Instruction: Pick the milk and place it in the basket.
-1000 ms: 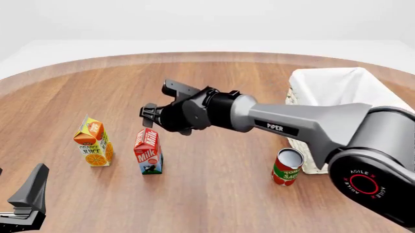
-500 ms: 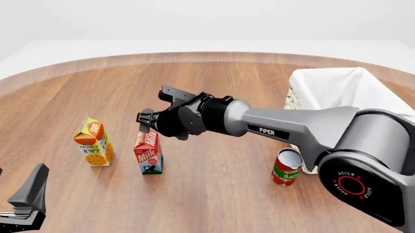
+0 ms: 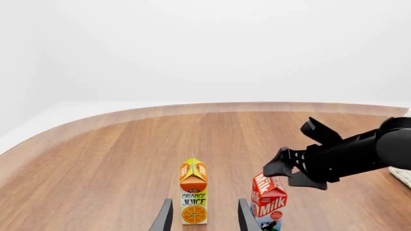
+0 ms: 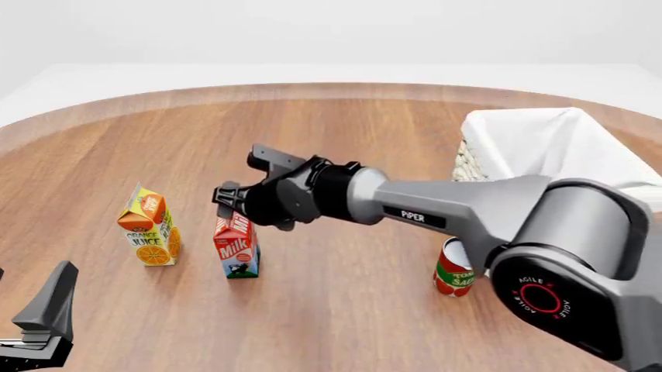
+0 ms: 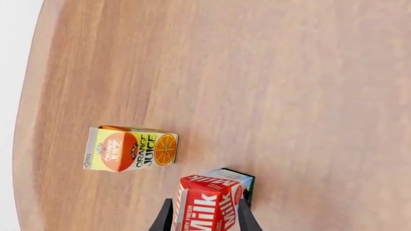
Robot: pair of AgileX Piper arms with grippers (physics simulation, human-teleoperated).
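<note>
The milk [image 4: 236, 246] stands upright on the wooden table, a red gable-top carton with white lettering, just right of the orange juice carton [image 4: 150, 226]. My right gripper [image 4: 243, 178] hangs open right above the milk's top. In the right wrist view its fingertips [image 5: 164, 217] flank the milk [image 5: 209, 199] without closing on it. The basket [image 4: 470, 159] stands at the far right, cream wicker with a white cloth lining. My left gripper [image 4: 42, 319] rests open at the near left corner, holding nothing. The left wrist view shows the milk [image 3: 268, 202] under the right gripper [image 3: 297, 150].
A red tomato sauce can [image 4: 456, 267] stands in front of the basket's near corner. The orange juice carton [image 3: 193, 193] lies ahead of my left gripper [image 3: 205, 219], framed between its fingers. The right arm spans from the right edge across the table's middle.
My right gripper has moved left and down, from above and beside the milk to right over its top. The left gripper and all the objects have stayed in place.
</note>
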